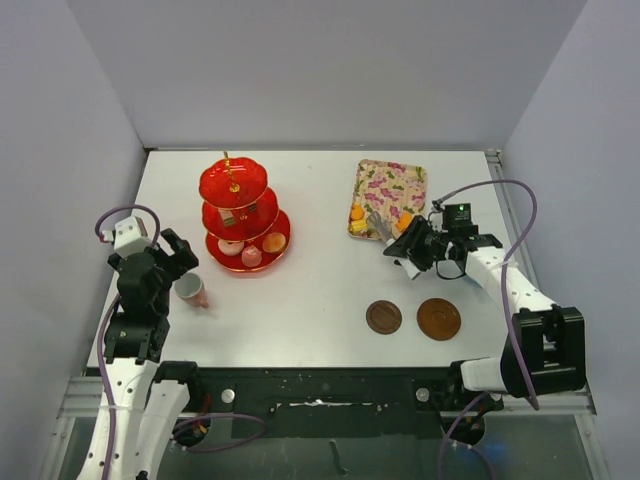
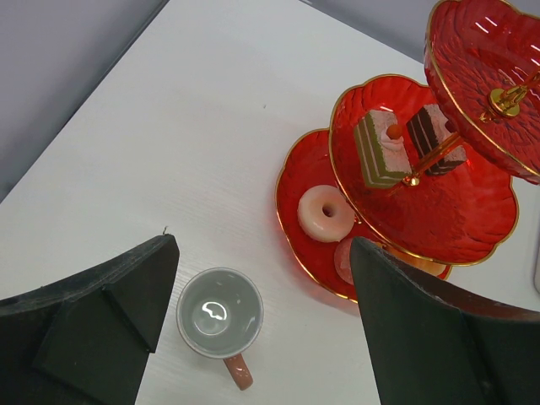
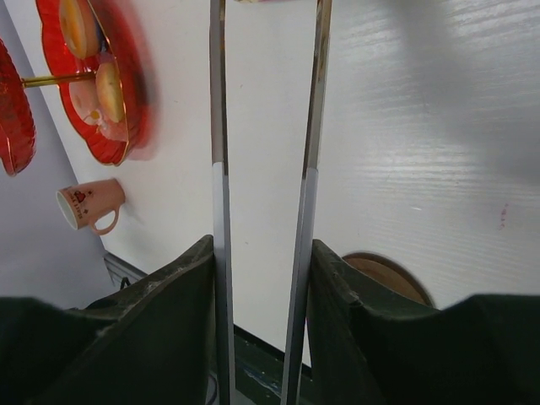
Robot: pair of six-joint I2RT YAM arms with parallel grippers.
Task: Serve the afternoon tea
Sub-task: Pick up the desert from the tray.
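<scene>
Left gripper [image 2: 263, 246] gapes wide above the pink cup [image 2: 219, 314]; right gripper [image 3: 263, 257] clamps metal tongs [image 3: 218, 126], their tips cut off in its wrist view.

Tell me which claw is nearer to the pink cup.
Left. The left claw hangs open just over the pink cup. The right claw is far off on the opposite side, beside the floral tray, gripping tongs.

Three-tier stand [image 1: 215, 186] translucent red, gold rims. Cup [image 1: 191, 290] pink. Tray [image 1: 392, 180] pink-green floral. Saucers [image 1: 383, 317] [image 1: 439, 319] brown. Tongs [image 3: 218, 169] silver. Bench [image 1: 300, 290] white.
</scene>
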